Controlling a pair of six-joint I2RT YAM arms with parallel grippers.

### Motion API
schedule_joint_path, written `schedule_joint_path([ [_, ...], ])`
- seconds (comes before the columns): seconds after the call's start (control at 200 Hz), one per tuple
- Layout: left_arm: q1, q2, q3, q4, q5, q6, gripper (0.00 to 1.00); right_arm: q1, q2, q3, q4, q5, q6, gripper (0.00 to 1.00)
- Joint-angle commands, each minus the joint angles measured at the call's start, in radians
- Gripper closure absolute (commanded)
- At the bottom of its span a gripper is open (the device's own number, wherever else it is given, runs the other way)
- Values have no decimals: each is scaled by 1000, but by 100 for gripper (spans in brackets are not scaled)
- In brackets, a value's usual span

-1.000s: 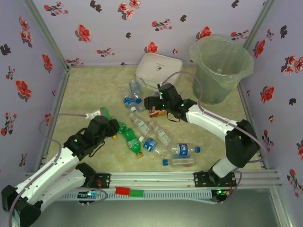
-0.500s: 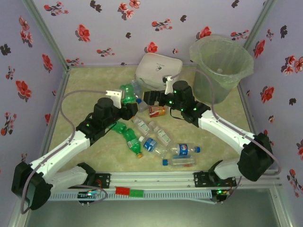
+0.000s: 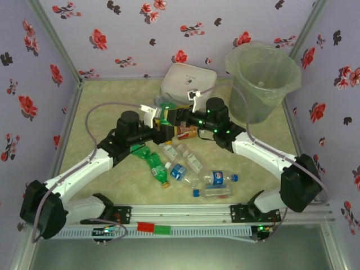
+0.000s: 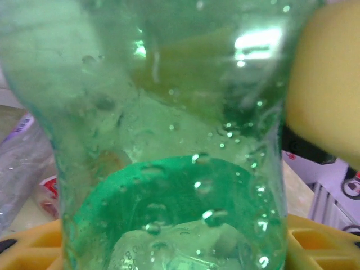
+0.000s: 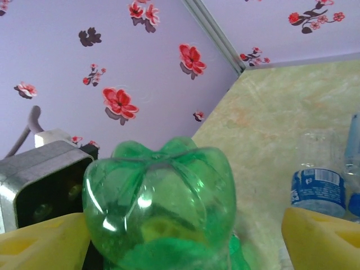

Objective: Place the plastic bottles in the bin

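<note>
The left fingers [image 4: 329,84] clamp a clear green plastic bottle [image 4: 169,169] above the counter [image 3: 107,107] (well apart from the translucent grey-green bin [image 3: 253,107]). The right fingers [image 5: 320,236] spread wide around its lobed base, gripping nothing.

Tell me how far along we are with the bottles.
Done: unclear; the inside of the bin is hard to make out. In hand: the left gripper holds a green bottle up to the open right gripper. Left: many bottles lie on the table.
</note>
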Motion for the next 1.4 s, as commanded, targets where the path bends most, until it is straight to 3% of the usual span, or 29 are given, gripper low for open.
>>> schedule_joint_path([
  [0.0,4,13,41,53,97,-14,71,-3,25,-4,66,-40,28,17],
  [0.215,-1,13,41,55,107,-9,71,-3,52,-2,85,-59,51,29],
  [0.355,0,13,41,54,106,-7,67,-3,58,-5,92,-53,52,45],
  [0.48,0,15,39,58,105,-7,44,-6,53,-3,70,-22,39,51],
  [0.515,-1,18,38,60,104,-7,33,-11,49,0,56,-6,32,51],
  [0.555,-1,18,38,60,100,-7,14,-18,46,4,33,13,22,51],
  [0.615,-1,20,36,61,91,-9,1,-37,40,15,-4,36,-5,52],
  [0.85,2,-1,-24,102,3,-38,0,-189,29,102,-143,118,-89,53],
  [1.01,20,-33,-98,120,-218,-98,0,-284,21,271,-301,182,-180,53],
  [1.185,89,-66,-218,227,-435,-267,0,-387,43,471,-378,261,-241,54],
  [1.395,194,-124,-390,318,-484,-426,0,-478,86,647,-407,481,-365,54],
])
